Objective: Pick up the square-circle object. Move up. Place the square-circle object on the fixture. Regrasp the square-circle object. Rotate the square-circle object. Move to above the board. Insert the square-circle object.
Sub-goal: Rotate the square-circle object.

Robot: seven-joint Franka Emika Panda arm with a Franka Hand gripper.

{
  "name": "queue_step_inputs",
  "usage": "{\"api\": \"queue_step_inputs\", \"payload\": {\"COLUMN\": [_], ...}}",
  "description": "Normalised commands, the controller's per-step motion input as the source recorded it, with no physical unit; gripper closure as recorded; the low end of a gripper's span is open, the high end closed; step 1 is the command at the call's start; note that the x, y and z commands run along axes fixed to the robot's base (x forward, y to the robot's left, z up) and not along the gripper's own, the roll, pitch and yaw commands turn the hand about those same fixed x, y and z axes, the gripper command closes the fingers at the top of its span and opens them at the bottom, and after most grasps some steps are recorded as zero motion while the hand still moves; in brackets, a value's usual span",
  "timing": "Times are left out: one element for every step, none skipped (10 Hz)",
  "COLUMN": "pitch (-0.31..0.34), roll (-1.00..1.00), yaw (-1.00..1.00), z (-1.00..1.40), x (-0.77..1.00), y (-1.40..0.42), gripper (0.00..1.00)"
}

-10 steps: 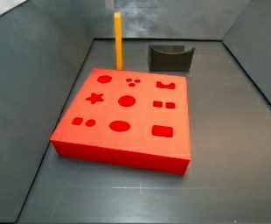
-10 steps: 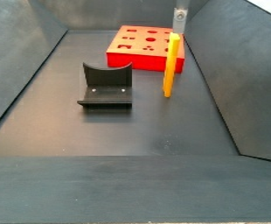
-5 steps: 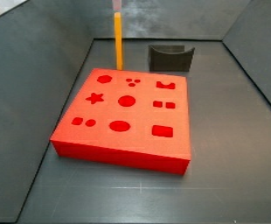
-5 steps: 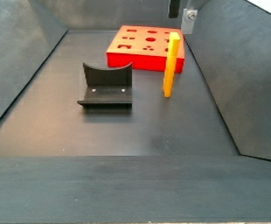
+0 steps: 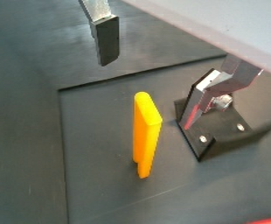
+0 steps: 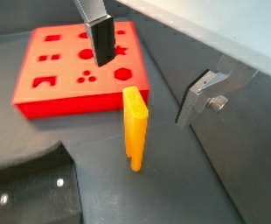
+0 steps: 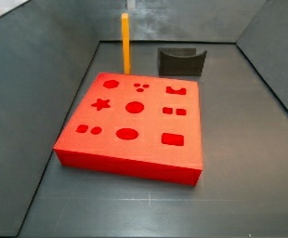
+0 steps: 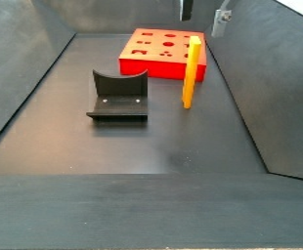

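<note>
the square-circle object [image 8: 190, 72] stands upright on the tray floor just beside the board [image 8: 159, 51], and you should expect it to be light, stiff, smooth and easy to topple, so take it across its flat faces near the top. your gripper [image 6: 149, 66] hangs above it, fingers [image 6: 101, 39] spread wide and holding nothing.

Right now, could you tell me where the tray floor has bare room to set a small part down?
The widest free patch is the near floor, in front of the fixture. It is tighter between the board and the upright square-circle object. The gripper hangs open above the object, touching nothing.
</note>
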Motion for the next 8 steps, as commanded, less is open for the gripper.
{"api": "queue_step_inputs", "payload": {"pitch": [0.016, 0.016, 0.018, 0.019, 0.021, 0.023, 0.026, 0.027], "roll": [-0.01, -0.01, -0.01, -0.01, -0.01, -0.01, -0.01, -0.01], "yaw": [1.00, 1.00, 1.00, 1.00, 1.00, 1.00, 1.00, 1.00], "z": [-0.03, -0.03, -0.02, -0.02, -0.02, -0.02, -0.02, -0.02], "x": [0.04, 0.04, 0.04, 0.04, 0.04, 0.04, 0.04, 0.04], "y": [0.00, 0.00, 0.00, 0.00, 0.00, 0.00, 0.00, 0.00], "gripper": [0.00, 0.00, 0.00, 0.00, 0.00, 0.00, 0.00, 0.00]}}
